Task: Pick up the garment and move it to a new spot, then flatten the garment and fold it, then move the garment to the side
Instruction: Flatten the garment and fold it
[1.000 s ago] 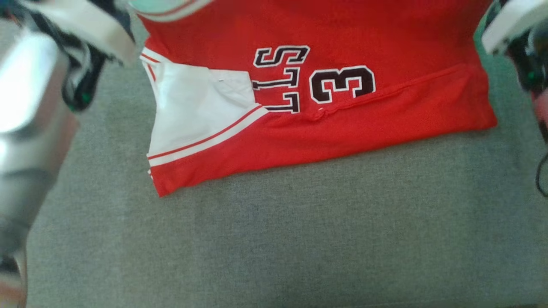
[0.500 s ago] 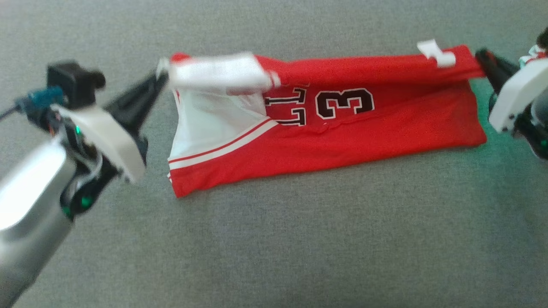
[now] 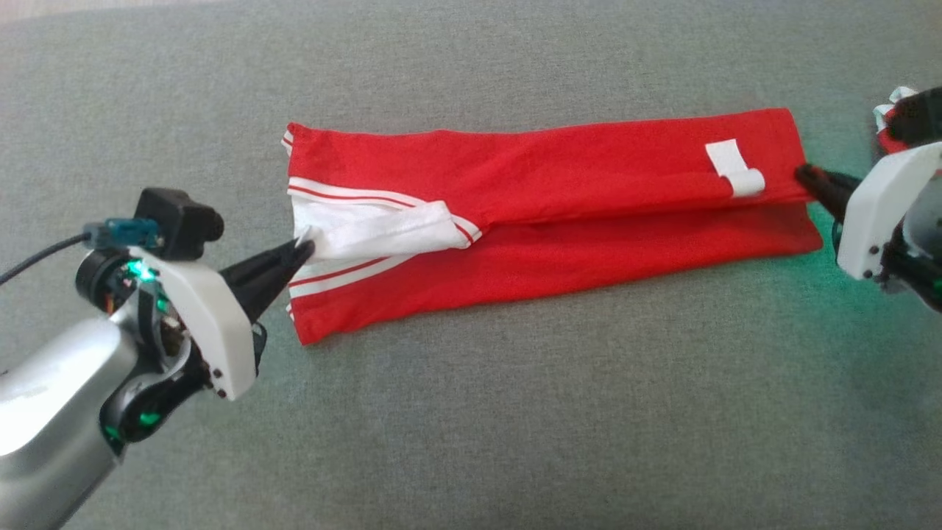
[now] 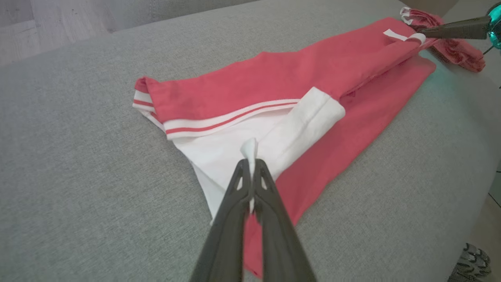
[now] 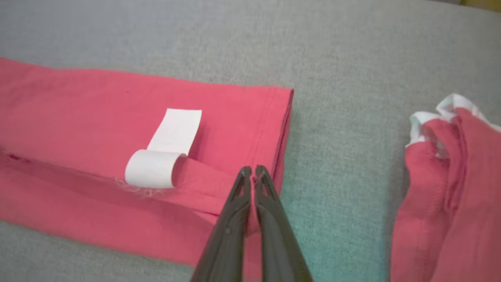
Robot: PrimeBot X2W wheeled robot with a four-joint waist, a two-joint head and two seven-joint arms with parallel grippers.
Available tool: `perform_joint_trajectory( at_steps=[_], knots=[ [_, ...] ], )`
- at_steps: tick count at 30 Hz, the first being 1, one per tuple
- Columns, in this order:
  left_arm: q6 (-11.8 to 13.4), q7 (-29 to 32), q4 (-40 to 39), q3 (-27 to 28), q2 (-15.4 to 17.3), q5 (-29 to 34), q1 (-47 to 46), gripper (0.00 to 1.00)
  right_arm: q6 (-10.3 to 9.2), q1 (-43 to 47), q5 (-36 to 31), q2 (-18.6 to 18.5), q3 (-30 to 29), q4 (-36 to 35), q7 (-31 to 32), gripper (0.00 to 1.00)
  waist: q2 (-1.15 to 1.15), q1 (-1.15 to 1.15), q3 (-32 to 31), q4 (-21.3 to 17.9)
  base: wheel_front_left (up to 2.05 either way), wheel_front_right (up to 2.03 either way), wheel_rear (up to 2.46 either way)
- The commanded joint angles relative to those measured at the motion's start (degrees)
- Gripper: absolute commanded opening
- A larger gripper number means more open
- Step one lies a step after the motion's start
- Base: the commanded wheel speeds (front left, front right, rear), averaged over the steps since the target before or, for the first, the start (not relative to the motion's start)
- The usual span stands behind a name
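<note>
Pinching one garment (image 3: pixel 589 165): two claws (image 3: pixel 303 250) (image 3: pixel 802 175)

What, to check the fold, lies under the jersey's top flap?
The red lower jersey layer shows along the near edge, its white striped trim at the left; the rest is covered.

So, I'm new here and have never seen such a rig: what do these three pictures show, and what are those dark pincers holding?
It is a two-armed robot. One picture comes from a camera on its head, looking down; the other two from cameras on its wrists, looking along each arm's fingers. A red jersey, folded into a long strip, lies on a grey fabric surface. The left tool is shut on its white-trimmed end, the right tool on the opposite end, near a white label. A crumpled red garment lies beside that end.
</note>
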Motion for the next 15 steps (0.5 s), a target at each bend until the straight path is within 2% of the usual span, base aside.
perform_joint_trajectory(
  at_steps=[1,15],
  knots=[
    [0.3,0.5,-1.5,2.2,3.0,-0.3,-1.4,0.0,0.37,1.6,0.6,-2.4,0.6,-1.3,0.5,0.0,0.0,0.0,0.1,-0.1,0.0,0.0,0.0],
    [0.3,3.1,-2.2,1.8,3.1,-3.8,-0.7,0.0,0.37,1.3,2.0,-3.0,4.5,-1.0,1.0,0.0,0.0,0.0,-0.4,-1.0,0.0,0.0,0.0]
  ],
)
